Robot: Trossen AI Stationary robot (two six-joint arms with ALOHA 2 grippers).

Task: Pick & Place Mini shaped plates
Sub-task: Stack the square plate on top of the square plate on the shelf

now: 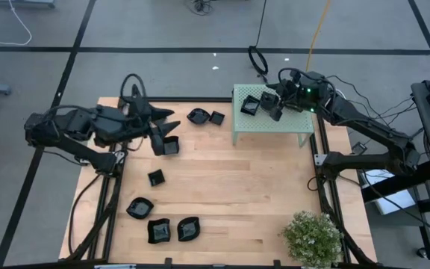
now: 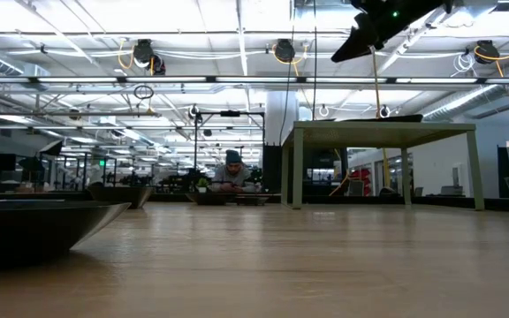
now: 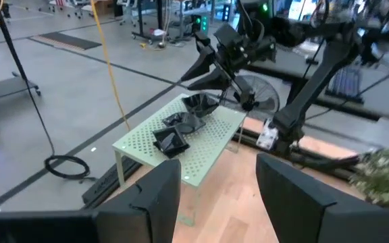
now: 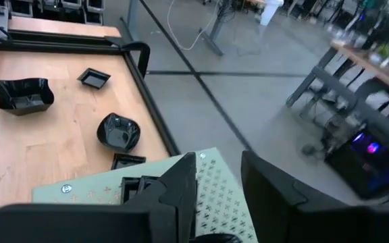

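Observation:
Small glossy black plates lie flat on the wooden table: two near the far edge, one mid-left, three at the near left. More rest on the pale green perforated stand, seen in the left wrist view. My right gripper hovers open above the stand, close over those plates. My left gripper is open at the table's left, nothing between its fingers; a dark plate lies by its near finger.
A potted plant stands at the near right corner. A plate sits close to the low camera. Bare wood spans the table's middle and right. A seated person is far behind the table.

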